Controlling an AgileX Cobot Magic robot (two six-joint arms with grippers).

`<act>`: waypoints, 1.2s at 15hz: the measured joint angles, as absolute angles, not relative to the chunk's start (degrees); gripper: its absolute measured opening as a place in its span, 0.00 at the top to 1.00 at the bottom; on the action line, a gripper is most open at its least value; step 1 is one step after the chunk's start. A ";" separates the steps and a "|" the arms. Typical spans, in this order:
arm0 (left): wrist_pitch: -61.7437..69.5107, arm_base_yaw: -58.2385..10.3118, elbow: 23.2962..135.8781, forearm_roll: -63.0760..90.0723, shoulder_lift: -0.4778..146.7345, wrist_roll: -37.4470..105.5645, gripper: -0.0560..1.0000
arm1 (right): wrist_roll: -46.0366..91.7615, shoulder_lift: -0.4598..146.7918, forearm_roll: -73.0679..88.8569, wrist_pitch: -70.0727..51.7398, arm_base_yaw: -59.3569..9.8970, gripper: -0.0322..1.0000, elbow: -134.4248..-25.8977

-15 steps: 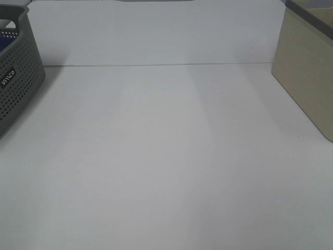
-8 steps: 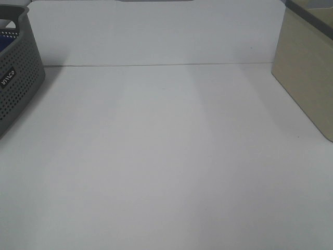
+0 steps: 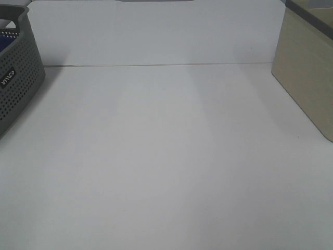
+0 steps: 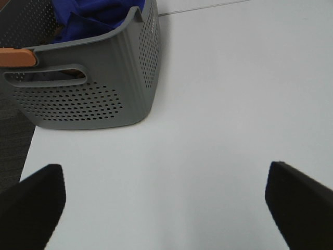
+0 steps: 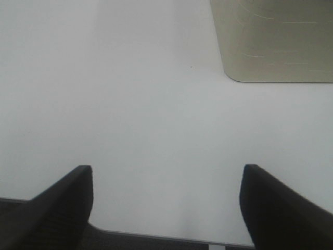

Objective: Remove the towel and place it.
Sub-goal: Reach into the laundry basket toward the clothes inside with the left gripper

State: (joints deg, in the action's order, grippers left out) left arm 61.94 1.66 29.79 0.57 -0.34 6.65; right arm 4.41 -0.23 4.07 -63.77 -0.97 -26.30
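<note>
The royal-blue towel [image 4: 96,14] lies bunched inside the grey perforated basket [image 4: 99,88]; in the exterior high view only a sliver of the towel [image 3: 6,37] shows in the basket [image 3: 18,78] at the far left. My left gripper [image 4: 164,203] is open over the bare white table, short of the basket and apart from it. My right gripper [image 5: 166,208] is open too, above the table's near edge, with nothing between its fingers. Neither gripper shows in the exterior high view.
A beige box [image 3: 309,67] stands at the right of the table; the right wrist view shows the box [image 5: 273,39] beyond the gripper. An orange handle piece [image 4: 18,56] sits on the basket's rim. The white table [image 3: 166,156] stretches between basket and box.
</note>
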 joint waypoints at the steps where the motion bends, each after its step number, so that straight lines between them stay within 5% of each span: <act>1: 61.94 1.66 29.79 0.57 -0.34 6.65 0.01 | 4.41 -0.23 4.07 -63.77 -0.97 0.23 -26.30; 18: 62.45 1.66 30.19 0.57 -0.34 7.56 0.01 | 4.41 -0.23 4.07 -63.77 -0.97 0.23 -26.30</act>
